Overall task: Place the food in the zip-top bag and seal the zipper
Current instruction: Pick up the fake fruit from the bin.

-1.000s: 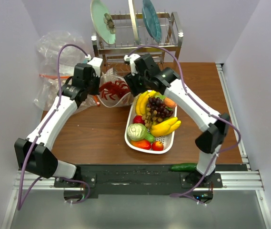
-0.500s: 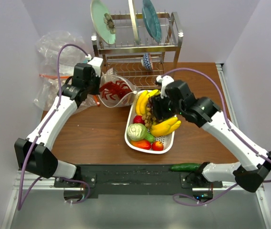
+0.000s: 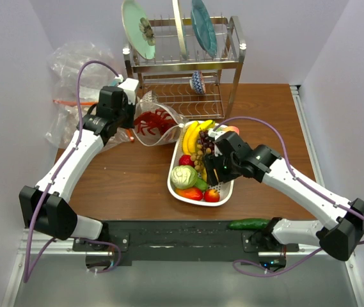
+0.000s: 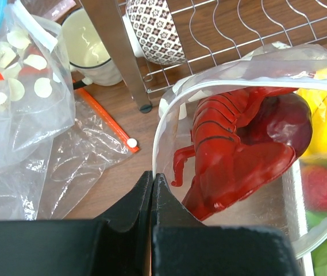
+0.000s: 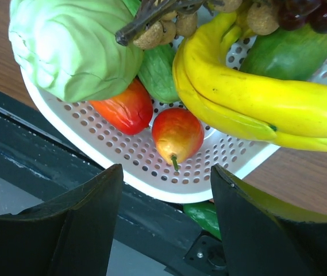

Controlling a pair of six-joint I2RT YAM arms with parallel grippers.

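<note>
My left gripper (image 4: pixel 152 179) is shut on the rim of the zip-top bag (image 3: pixel 151 131), holding its mouth open at the table's back left. The pale zipper (image 4: pixel 172 103) curves round that mouth. Inside lie a red lobster (image 4: pixel 232 155) and a dark red apple (image 4: pixel 287 123). My right gripper (image 5: pixel 166 190) hangs open and empty over the near end of the white tray (image 3: pixel 176 192). A red-orange pear (image 5: pixel 177 133) sits just beyond its fingertips, beside an orange-red pepper (image 5: pixel 123 109).
The tray also holds a pale green cabbage (image 3: pixel 183 176), bananas (image 3: pixel 223 169) and grapes (image 3: pixel 215 148). A cucumber (image 3: pixel 245 224) lies on the front rail. A dish rack (image 3: pixel 182 64) stands at the back. Crumpled clear bags (image 3: pixel 73 89) are piled at the left.
My right arm has swung from the bag's mouth across to the near end of the tray. The left gripper and the bag have stayed put.
</note>
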